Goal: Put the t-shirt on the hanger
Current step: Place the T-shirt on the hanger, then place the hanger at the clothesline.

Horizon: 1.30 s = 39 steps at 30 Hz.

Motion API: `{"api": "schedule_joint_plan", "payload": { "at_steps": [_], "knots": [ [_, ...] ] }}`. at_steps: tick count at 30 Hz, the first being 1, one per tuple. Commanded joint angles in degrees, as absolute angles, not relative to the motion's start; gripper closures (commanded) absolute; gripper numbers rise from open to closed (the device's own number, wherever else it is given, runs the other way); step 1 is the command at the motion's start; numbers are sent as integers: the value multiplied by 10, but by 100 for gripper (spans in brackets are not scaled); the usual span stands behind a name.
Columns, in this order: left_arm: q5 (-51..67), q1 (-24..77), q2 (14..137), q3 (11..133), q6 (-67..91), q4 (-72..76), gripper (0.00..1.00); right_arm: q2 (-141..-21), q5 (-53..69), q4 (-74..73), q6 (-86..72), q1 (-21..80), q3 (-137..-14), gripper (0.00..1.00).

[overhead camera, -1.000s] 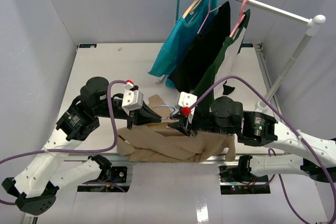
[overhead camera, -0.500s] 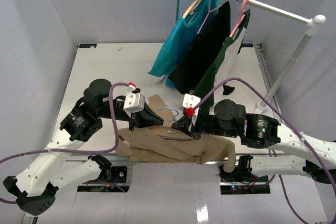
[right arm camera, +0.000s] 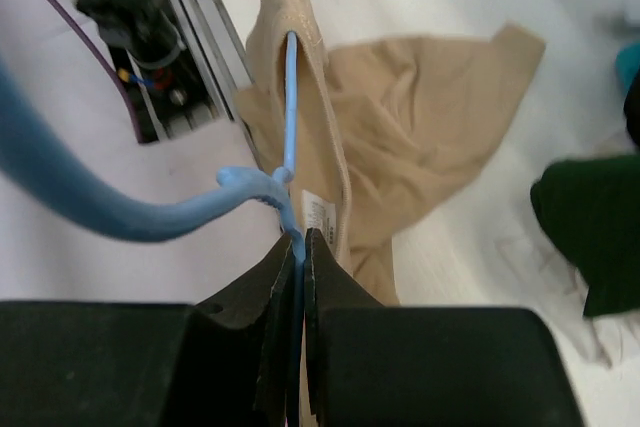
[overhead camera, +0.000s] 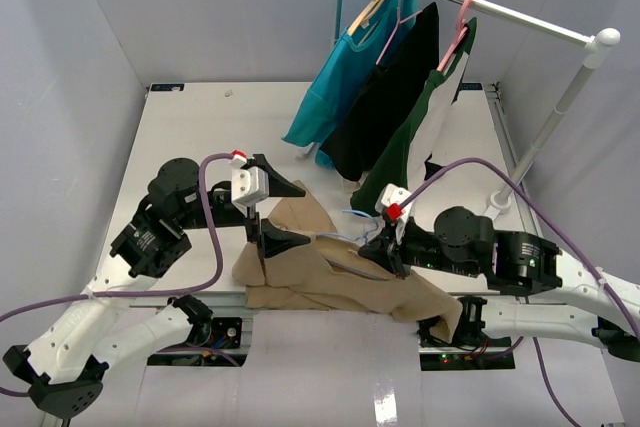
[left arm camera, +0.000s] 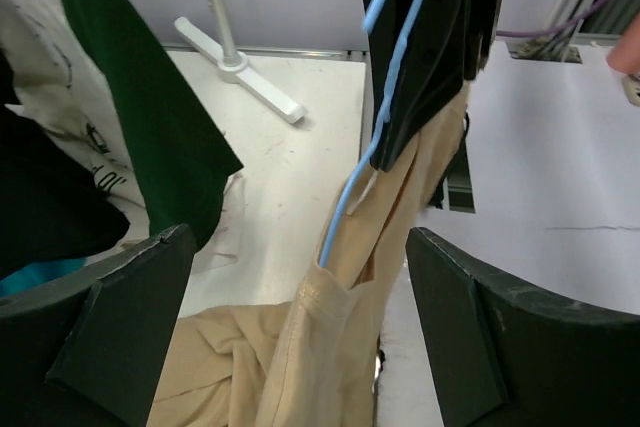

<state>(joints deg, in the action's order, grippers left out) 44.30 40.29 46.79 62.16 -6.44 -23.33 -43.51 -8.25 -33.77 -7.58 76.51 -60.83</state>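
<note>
The tan t-shirt [overhead camera: 320, 269] lies bunched at the table's near edge, and part of it is raised around the light-blue hanger [overhead camera: 352, 239]. In the right wrist view one hanger [right arm camera: 289, 97] arm runs into the t-shirt's [right arm camera: 420, 117] collar while the hook curves off to the left. My right gripper [right arm camera: 299, 239] is shut on the hanger at the base of the hook. My left gripper [overhead camera: 287, 213] stands open just left of the collar, with nothing between its fingers. From the left wrist, the hanger [left arm camera: 350, 197] drops into the t-shirt [left arm camera: 290, 367] ahead of the spread jaws.
A clothes rack [overhead camera: 500, 12] at the back right carries a teal shirt [overhead camera: 335, 82], a black garment [overhead camera: 392, 87] and a dark green shirt [overhead camera: 425, 122] on pink and wooden hangers. Its white foot [left arm camera: 240, 59] rests on the table. The table's near edge [overhead camera: 300, 315] runs under the t-shirt.
My left gripper has opened wide, let go of the t-shirt and drawn back a little. My right gripper has carried the hanger to the right, pulling the t-shirt along.
</note>
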Motion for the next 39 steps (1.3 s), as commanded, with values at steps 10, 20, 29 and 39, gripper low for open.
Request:
{"api": "schedule_joint_plan", "payload": {
  "at_steps": [10,20,29,39],
  "knots": [
    [287,401,449,617,-15,-198,2,-293,-314,-491,-308,763,-527,92],
    [229,402,443,609,-10,-201,2,-292,-450,-651,-456,763,-550,92],
    [215,402,433,619,-8,-209,2,-236,-464,-740,-540,763,-552,92],
    [228,402,482,597,63,-162,2,-249,-381,-750,-523,757,-555,92]
  ]
}}
